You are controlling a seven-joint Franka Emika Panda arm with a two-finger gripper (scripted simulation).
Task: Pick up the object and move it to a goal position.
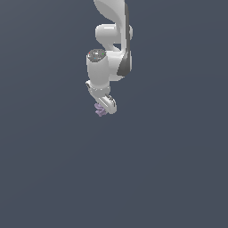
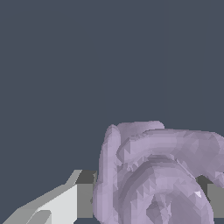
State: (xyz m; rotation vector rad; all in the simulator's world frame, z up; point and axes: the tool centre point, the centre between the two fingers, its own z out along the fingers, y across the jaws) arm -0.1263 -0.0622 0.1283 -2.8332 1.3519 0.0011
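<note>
Filling the wrist view, the object is sitting between our fingers, and we are clamping it in the gripper; no goal is showing, so carrying remains.

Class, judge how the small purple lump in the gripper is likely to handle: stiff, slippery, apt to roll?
The purple lump probably stays stiff: its ridges look unsquashed between the fingers. Its curved swirls may let it twist. Lumpy, it seems unlikely to roll.

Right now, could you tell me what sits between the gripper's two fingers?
The lavender object sits there: the wrist view shows a finger on either side of it, touching it.
</note>
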